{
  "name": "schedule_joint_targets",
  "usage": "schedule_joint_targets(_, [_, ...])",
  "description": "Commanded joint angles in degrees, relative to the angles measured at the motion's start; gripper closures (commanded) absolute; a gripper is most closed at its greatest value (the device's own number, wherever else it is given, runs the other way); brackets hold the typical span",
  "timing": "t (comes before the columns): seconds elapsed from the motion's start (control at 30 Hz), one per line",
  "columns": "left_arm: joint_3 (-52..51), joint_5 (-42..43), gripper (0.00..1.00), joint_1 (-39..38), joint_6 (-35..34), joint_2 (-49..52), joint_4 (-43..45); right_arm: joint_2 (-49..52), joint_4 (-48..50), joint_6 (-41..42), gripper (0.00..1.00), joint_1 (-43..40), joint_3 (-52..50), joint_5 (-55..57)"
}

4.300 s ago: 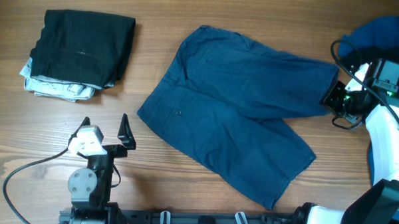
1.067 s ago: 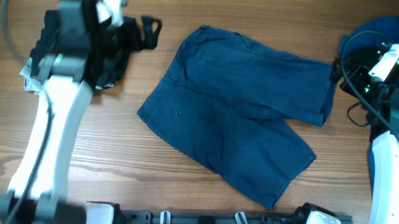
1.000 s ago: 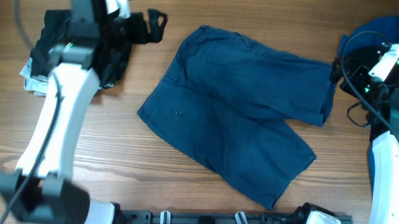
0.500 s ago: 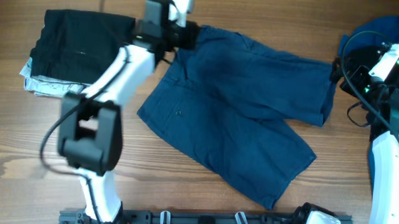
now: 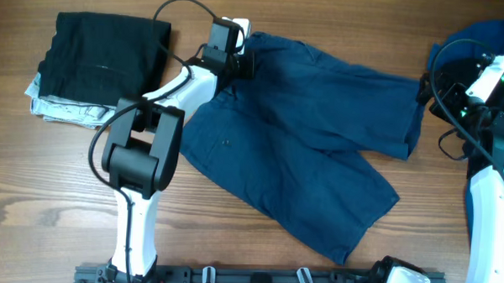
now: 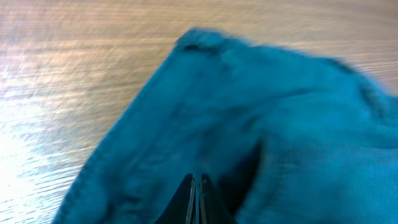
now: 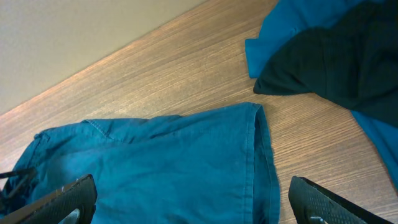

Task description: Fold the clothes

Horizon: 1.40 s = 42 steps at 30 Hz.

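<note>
The dark navy trousers (image 5: 303, 135) lie spread flat across the middle of the table, waistband to the left and legs to the right. My left gripper (image 5: 243, 64) sits at the far waistband corner. In the left wrist view it (image 6: 196, 178) is shut, fingertips pressed together in the bunched navy cloth (image 6: 249, 112). My right gripper (image 5: 424, 87) hovers by the far leg's hem. In the right wrist view its jaws (image 7: 196, 208) stand wide open over the trouser leg (image 7: 155, 162), with nothing held.
A folded black garment (image 5: 104, 56) rests on pale patterned cloth (image 5: 68, 110) at the far left. A royal blue garment (image 5: 478, 40) with black cloth (image 7: 336, 56) on it lies at the far right, behind the right arm. Bare wood runs along the front.
My left arm swung right from the front left of the table to the trousers' waistband corner, and its jaws closed there. The right arm has risen and opened its jaws.
</note>
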Motion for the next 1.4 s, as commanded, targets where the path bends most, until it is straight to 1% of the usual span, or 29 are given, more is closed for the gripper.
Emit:
schedule_joint_targets(0.0, [1.0, -11.5, 0.96, 0.4, -1.9, 2.4, 0.0, 0.1, 0.1, -0.1, 0.0, -0.2, 0.7, -0.3])
schedule_joint_targets(0.07, [1.0, -15.9, 0.96, 1.0, -4.9, 2.4, -0.2, 0.1, 0.2, -0.1, 0.0, -0.2, 0.7, -0.3])
schedule_joint_targets(0.13, [1.0, -18.5, 0.96, 1.8, -8.6, 2.4, -0.8, 0.1, 0.2, -0.1, 0.0, -0.2, 0.7, -0.3])
schedule_joint_targets(0.17, [1.0, -19.4, 0.96, 2.6, -11.8, 2.4, -1.6, 0.1, 0.2, 0.0, 0.0, -0.2, 0.7, -0.3])
schedule_joint_targets(0.3, [1.0, -19.4, 0.96, 5.6, -18.2, 2.5, -4.3, 0.1, 0.2, -0.1, 0.0, -0.2, 0.7, -0.3])
schedule_joint_targets(0.57, [1.0, -18.9, 0.96, 10.8, -18.4, 2.1, -6.6, 0.1, 0.1, -0.1, 0.0, -0.2, 0.7, -0.3])
schedule_joint_targets(0.63, [1.0, -19.3, 0.96, 11.0, -16.5, 0.7, -6.6, 0.1, 0.2, -0.1, 0.0, -0.2, 0.7, -0.3])
schedule_joint_targets(0.7, [1.0, -20.6, 0.96, 11.0, -16.4, -1.6, -6.9, 0.1, 0.2, -0.1, 0.0, -0.2, 0.7, -0.3])
schedule_joint_targets(0.77, [1.0, -18.8, 0.95, 10.7, -16.4, -5.3, -7.1, 0.1, 0.1, -0.1, 0.0, -0.2, 0.7, -0.3])
schedule_joint_targets(0.93, [1.0, -14.4, 0.78, 9.4, -16.2, -12.8, -6.4, 0.1, 0.2, -0.1, 0.0, -0.2, 0.7, -0.3])
schedule_joint_targets(0.97, [1.0, -11.9, 0.67, 9.3, -15.1, -13.8, -5.7, 0.1, 0.2, -0.1, 0.0, -0.2, 0.7, -0.3])
schedule_joint_targets(1.0, [1.0, -9.6, 0.52, 9.3, -14.1, -14.3, -4.9, 0.1, 0.2, -0.1, 0.0, -0.2, 0.7, -0.3])
schedule_joint_targets(1.03, [1.0, -6.3, 0.44, 9.3, -12.9, -14.7, -3.5, 0.1, 0.2, -0.1, 0.0, -0.2, 0.7, -0.3])
schedule_joint_targets(1.1, [1.0, -0.7, 0.39, 9.3, -11.8, -14.8, -0.9, 0.1, 0.2, -0.1, 0.0, -0.2, 0.7, -0.3])
schedule_joint_targets(1.13, [1.0, 0.2, 0.38, 9.3, -11.8, -14.7, -0.3, 0.1, 0.1, -0.1, 0.0, -0.2, 0.7, -0.3])
schedule_joint_targets(1.37, [1.0, -0.3, 0.37, 9.4, -11.6, -11.0, 7.1, 0.1, 0.2, -0.1, 0.0, -0.2, 0.7, -0.3])
